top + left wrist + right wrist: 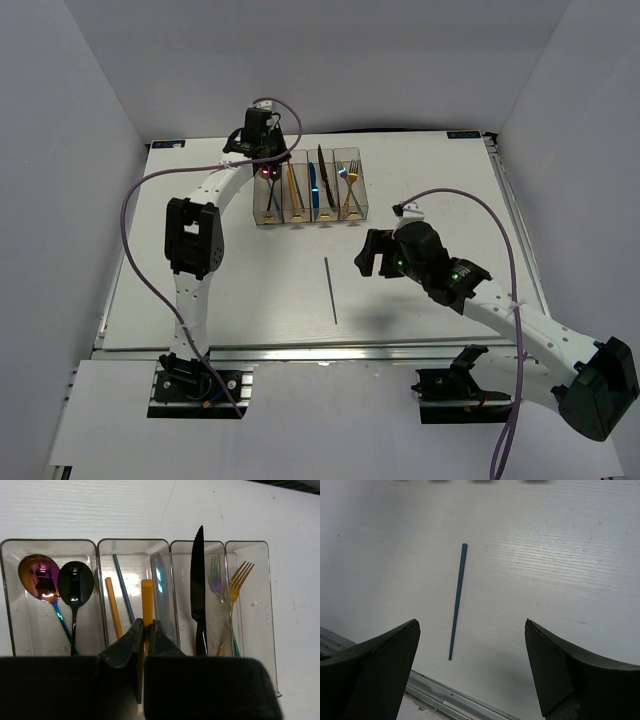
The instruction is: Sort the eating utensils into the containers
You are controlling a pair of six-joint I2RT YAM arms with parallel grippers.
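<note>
A gold chopstick (147, 600) is pinched in the closed left gripper (147, 626) at the second of four joined clear bins (50, 540), in which two spoons (75, 583), two loose chopsticks (113, 607), a black knife (198, 580) and two forks (239, 577) are held.

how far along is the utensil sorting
Mostly done: spoons, a black knife and forks lie in the bins. In hand: the left pincer is shut on a gold chopstick over the second bin. Left: one dark chopstick on the table, below the open right pincer.
</note>
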